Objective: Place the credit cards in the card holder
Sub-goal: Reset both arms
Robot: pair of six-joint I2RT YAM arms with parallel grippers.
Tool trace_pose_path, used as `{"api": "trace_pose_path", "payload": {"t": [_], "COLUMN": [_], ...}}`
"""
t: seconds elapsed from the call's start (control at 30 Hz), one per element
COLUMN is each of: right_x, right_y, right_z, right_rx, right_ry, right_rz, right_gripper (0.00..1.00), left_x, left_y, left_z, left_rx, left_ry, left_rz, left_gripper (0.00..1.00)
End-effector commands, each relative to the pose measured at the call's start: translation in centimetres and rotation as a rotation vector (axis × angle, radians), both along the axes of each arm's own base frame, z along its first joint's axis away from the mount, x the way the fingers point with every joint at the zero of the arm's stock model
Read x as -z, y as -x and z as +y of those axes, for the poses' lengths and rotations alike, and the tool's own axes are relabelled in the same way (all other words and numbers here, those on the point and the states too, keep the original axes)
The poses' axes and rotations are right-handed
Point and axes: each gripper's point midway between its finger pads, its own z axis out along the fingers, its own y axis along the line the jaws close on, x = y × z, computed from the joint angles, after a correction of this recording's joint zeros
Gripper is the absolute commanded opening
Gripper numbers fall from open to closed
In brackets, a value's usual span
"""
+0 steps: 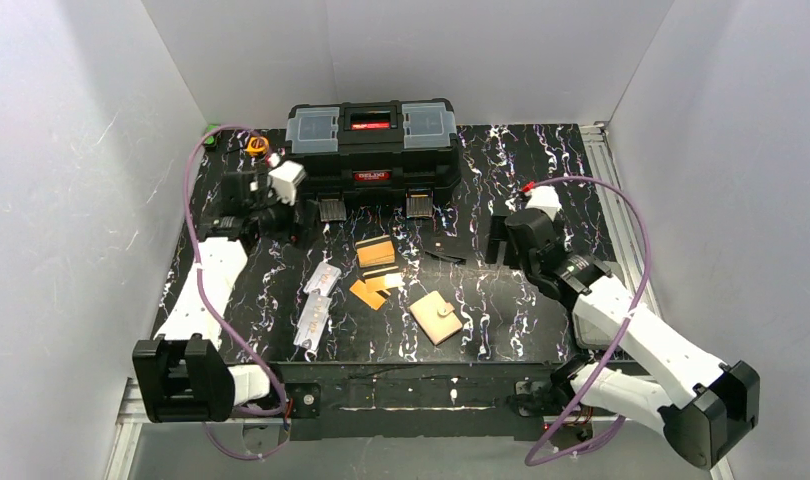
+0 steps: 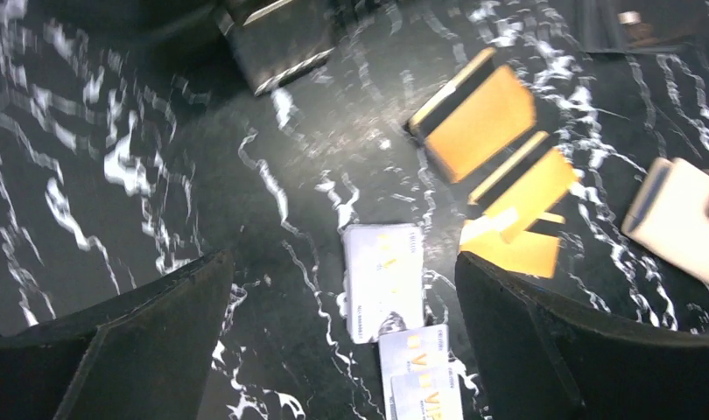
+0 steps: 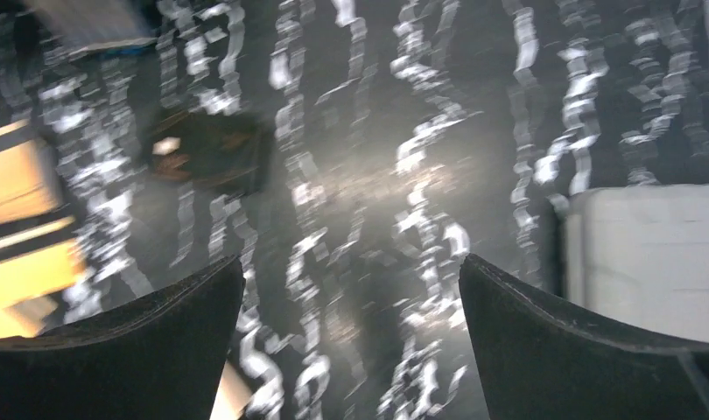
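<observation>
Several orange credit cards point(image 1: 374, 253) lie in a loose pile mid-table, some showing a dark stripe point(image 2: 478, 114); more sit in front of them point(image 1: 368, 292). The beige card holder point(image 1: 437, 317) lies closed with its snap tab up, just right of the cards point(image 2: 679, 219). My left gripper point(image 1: 299, 228) hovers open left of the pile, and its wrist view shows nothing held between the fingers point(image 2: 342, 262). My right gripper point(image 1: 497, 240) is open and empty to the right of the pile point(image 3: 351, 262). Its view is blurred, with orange cards point(image 3: 18, 179) at the left edge.
A big black toolbox point(image 1: 371, 140) stands at the back centre. Pale silver cards point(image 1: 314, 305) lie in a row left of the orange ones point(image 2: 383, 280). A small dark flat object point(image 1: 443, 257) lies between the pile and the right gripper.
</observation>
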Motion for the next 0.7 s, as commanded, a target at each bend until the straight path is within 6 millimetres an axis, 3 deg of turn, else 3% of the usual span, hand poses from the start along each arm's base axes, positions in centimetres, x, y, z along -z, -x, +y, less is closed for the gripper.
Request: {"api": "trace_pose_path", "payload": {"t": [0.0, 0.13, 0.3, 0.43, 0.67], "right_x": [0.0, 3.0, 4.9, 4.1, 4.6], "right_y": [-4.6, -6.8, -8.4, -9.4, -10.8], "right_z": [-6.9, -10.7, -15.0, -16.3, -16.9], "right_rx": [0.147, 0.28, 0.4, 0.386, 0.347], "right_ry": [0.279, 0.242, 0.229, 0.242, 0.186], "right_rz": [-0.249, -0.219, -0.318, -0.512, -0.56], "right_gripper": [0.98, 0.98, 0.98, 0.98, 0.98], "left_x": [3.3, 7.3, 9.5, 11.5, 10.8], "left_y": [-1.7, -2.9, -4.3, -4.3, -4.8], "left_z": [3.3, 5.0, 5.3, 5.6, 5.9], "left_rx": [-0.197, -0.303, -0.313, -0.308, -0.307], "left_ry": [0.159, 0.223, 0.288, 0.274, 0.288], "left_rz": [-0.019, 0.013, -0.104, -0.176, -0.368], "left_gripper": [0.98, 0.98, 0.98, 0.98, 0.98]}}
